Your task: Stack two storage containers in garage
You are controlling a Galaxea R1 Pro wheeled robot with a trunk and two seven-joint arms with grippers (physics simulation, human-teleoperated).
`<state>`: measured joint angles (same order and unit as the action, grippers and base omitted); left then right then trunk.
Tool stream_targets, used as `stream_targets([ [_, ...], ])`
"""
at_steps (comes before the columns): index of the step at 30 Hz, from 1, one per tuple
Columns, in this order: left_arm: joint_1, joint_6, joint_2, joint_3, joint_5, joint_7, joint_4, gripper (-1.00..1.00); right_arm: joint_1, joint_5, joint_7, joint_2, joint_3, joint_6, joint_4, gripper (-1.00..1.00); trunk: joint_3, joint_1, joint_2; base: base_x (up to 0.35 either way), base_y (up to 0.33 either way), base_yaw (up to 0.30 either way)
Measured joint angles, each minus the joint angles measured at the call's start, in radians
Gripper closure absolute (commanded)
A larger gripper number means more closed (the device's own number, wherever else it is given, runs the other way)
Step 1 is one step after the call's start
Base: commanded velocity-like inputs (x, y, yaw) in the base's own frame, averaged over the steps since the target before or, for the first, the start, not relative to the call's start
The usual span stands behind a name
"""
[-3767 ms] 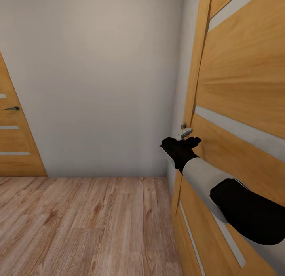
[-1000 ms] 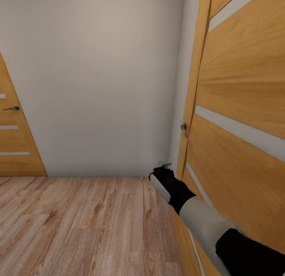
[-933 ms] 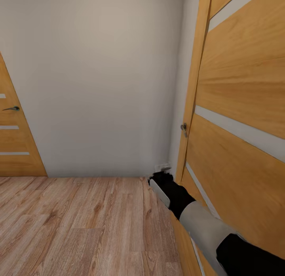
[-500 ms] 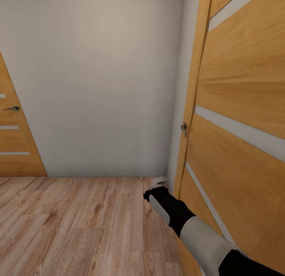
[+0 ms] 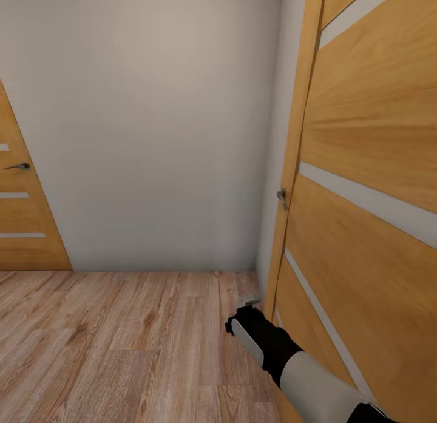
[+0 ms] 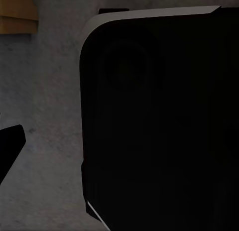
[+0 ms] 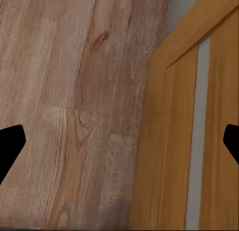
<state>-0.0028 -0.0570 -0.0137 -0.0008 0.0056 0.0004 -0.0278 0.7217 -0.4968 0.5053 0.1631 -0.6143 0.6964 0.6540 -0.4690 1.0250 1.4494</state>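
Head view, left to right: a far wooden door (image 5: 24,210) with a dark lever, a plain pale wall (image 5: 152,125), then the light wood-plank floor (image 5: 109,344) beneath the lowered right gripper (image 5: 247,301). Close beside that gripper on its right stands a large wooden door (image 5: 364,229) with a small handle (image 5: 281,196) above it. Its fingers (image 7: 10,141) sit wide apart, released, holding nothing. Whether the left gripper is spread or clenched, I cannot tell.

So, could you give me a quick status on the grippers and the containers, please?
Right gripper open and empty, low beside the wooden door. Left gripper: state unclear. No containers in sight. Door and white wall close ahead.
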Motion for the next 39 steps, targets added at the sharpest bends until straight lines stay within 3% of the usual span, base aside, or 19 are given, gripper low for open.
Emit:
stream_targets([
  [9,0.0,0.0,0.0,0.0,0.0,0.0,0.0,-1.0,-0.051,0.0,-0.001,0.002,0.001,0.021,0.0,-1.0,0.0,0.0,0.0,0.0,0.0,0.181],
  [10,0.0,0.0,0.0,0.001,0.0,0.001,0.0,-1.0,-0.104,-0.002,-0.001,0.002,0.001,0.021,0.0,-1.0,0.0,0.0,0.0,0.0,0.0,0.055],
  [11,0.0,0.0,0.0,0.001,0.0,0.001,0.0,-1.0,-0.111,-0.001,-0.001,0.002,0.001,0.021,0.0,-1.0,0.0,0.0,0.0,0.0,0.0,0.035],
  [39,0.0,0.0,0.0,0.0,-0.001,0.001,0.0,-1.0,-0.111,0.0,0.0,0.003,0.0,0.021,0.0,-1.0,0.0,0.0,0.0,0.0,0.059,0.003],
])
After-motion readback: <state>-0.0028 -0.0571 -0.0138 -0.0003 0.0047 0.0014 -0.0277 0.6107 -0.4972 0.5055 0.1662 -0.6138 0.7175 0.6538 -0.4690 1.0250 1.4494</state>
